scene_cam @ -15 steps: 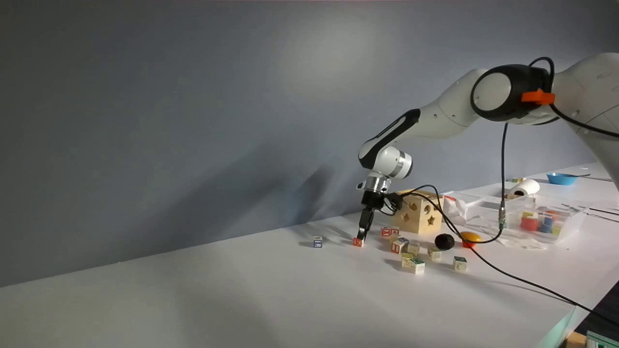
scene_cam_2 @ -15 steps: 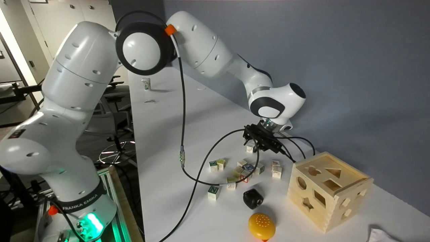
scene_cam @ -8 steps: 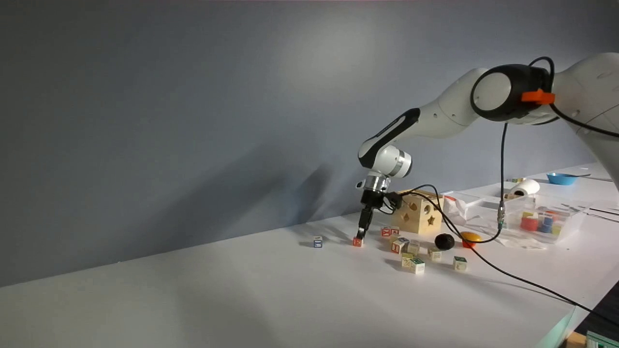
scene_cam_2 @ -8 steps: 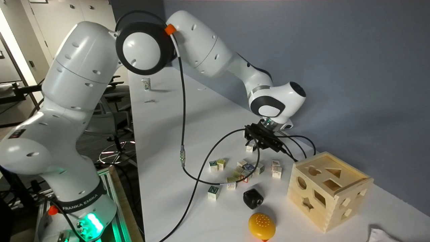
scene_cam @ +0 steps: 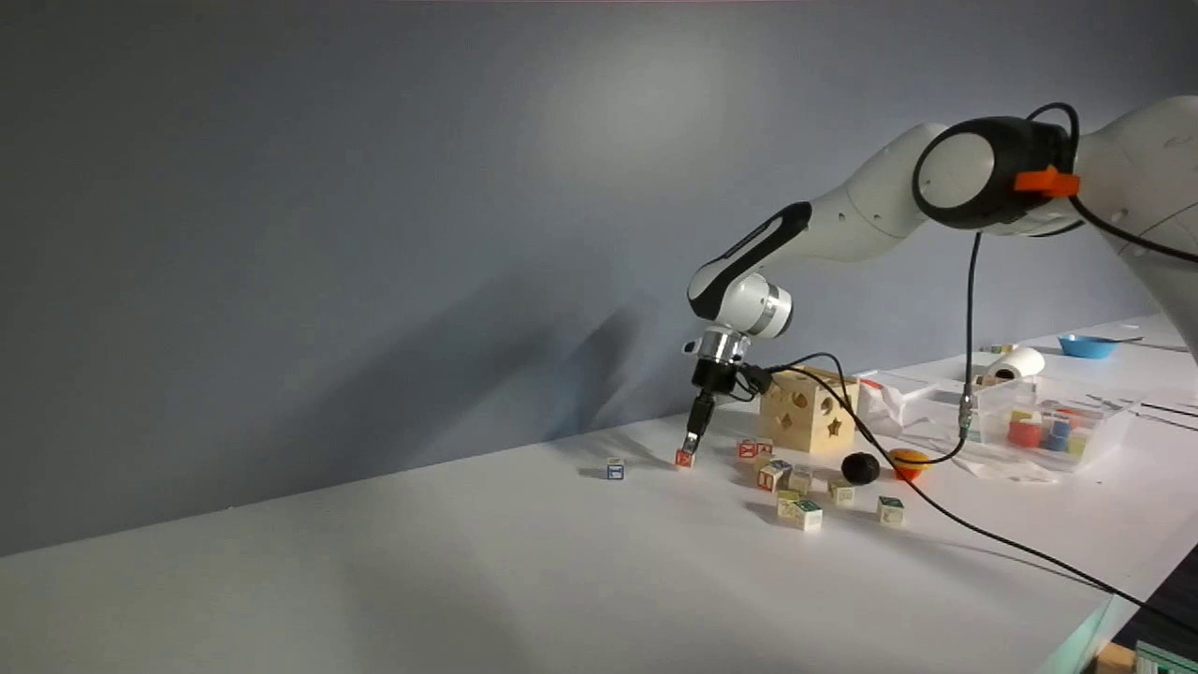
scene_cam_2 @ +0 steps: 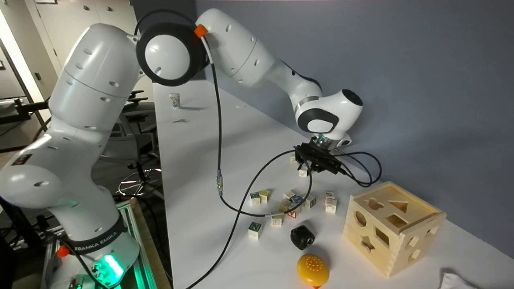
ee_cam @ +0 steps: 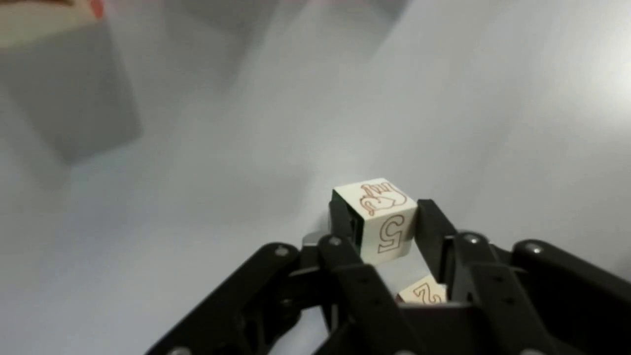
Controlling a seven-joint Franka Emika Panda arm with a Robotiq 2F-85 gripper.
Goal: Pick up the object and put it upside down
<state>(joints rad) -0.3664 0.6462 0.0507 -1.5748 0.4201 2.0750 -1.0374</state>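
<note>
The object is a small wooden cube with a red face in an exterior view (scene_cam: 685, 459). In the wrist view the cube (ee_cam: 387, 222) shows an animal drawing on top, a "5" on the near side and a dark green side. My gripper (ee_cam: 382, 214) has one black finger on each side of the cube, touching it. In an exterior view my gripper (scene_cam: 691, 442) points down, with the cube at its tips, seemingly just above the table. The cube also shows below the gripper in an exterior view (scene_cam_2: 302, 172), partly hidden.
A blue-marked cube (scene_cam: 615, 468) lies nearby. A cube with a "2" (ee_cam: 423, 291) shows behind the held one. Several cubes (scene_cam_2: 295, 204), a black lump (scene_cam_2: 302, 237), a yellow toy (scene_cam_2: 313, 271) and a wooden shape box (scene_cam_2: 393, 228) stand around. A cable (scene_cam_2: 231, 237) hangs across.
The gripper and the red-faced cube have moved up and slightly away from the cube cluster. A second ago the cube rested on the table at the fingertips. Other cubes have not moved.
</note>
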